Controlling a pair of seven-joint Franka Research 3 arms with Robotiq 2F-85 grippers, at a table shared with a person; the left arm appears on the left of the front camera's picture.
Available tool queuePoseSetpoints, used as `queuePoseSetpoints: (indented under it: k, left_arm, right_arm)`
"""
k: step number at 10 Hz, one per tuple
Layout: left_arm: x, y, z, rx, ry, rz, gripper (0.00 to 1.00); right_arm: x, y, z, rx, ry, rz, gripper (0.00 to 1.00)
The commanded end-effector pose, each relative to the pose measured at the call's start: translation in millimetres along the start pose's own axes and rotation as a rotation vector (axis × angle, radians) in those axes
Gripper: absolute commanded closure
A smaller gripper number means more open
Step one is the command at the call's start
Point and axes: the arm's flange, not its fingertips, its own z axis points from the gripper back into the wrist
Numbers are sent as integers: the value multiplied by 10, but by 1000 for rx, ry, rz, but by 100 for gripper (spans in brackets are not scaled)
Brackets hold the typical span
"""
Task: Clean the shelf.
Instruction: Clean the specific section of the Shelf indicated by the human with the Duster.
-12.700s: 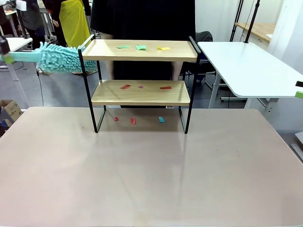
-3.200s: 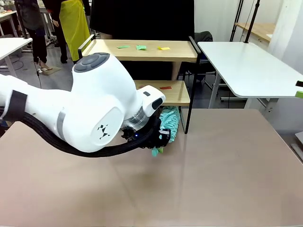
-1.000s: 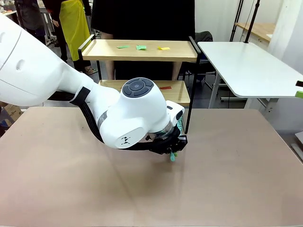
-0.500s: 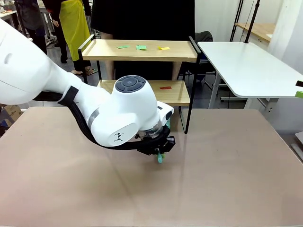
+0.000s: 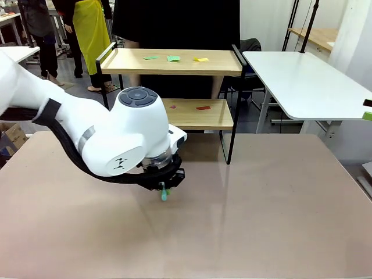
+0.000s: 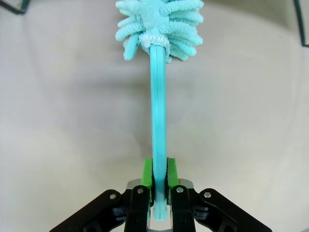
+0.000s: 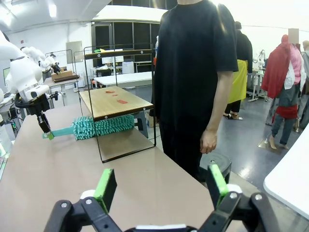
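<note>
1. In the last second the left gripper [image 6: 160, 170] moved left along the table [image 5: 279, 203], pulling the duster [image 6: 159, 87] under the shelf [image 5: 174, 68] at the far edge. Scraps [image 5: 172, 58] lie on both boards, so I judge much cleaning remains.
2. Its fingers [image 6: 147, 170] are clamped on the duster handle. The right gripper [image 7: 161, 186] is wide apart and empty.

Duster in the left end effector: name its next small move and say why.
Probably keep sweeping the duster left along the table under the lower board of the shelf. The left end effector is shut on its handle, the head lies at table level under that board, and red scraps sit on it, with green and yellow scraps on the top board.
</note>
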Motion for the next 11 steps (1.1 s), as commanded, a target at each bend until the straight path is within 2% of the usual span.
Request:
queuePoseSetpoints:
  k: [1, 4, 6, 8, 9, 10, 11]
  left_arm:
    - [-31, 215, 61, 76, 12, -1, 86]
    - [-19, 583, 87, 258, 1, 12, 86]
    - [-61, 639, 248, 348, -83, 1, 86]
    - [-122, 605, 365, 391, -125, 0, 86]
    - [-139, 556, 377, 367, -146, -4, 86]
    - [-50, 659, 357, 351, -80, -22, 86]
    - [-50, 659, 357, 351, -80, -22, 86]
  right_arm:
    - [68, 24, -29, -5, 32, -11, 0]
    - [68, 24, -29, -5, 32, -11, 0]
    - [68, 24, -29, -5, 32, -11, 0]
    - [68, 24, -29, -5, 32, -11, 0]
    - [68, 24, -29, -5, 32, -11, 0]
    - [68, 24, -29, -5, 32, -11, 0]
    - [68, 24, -29, -5, 32, -11, 0]
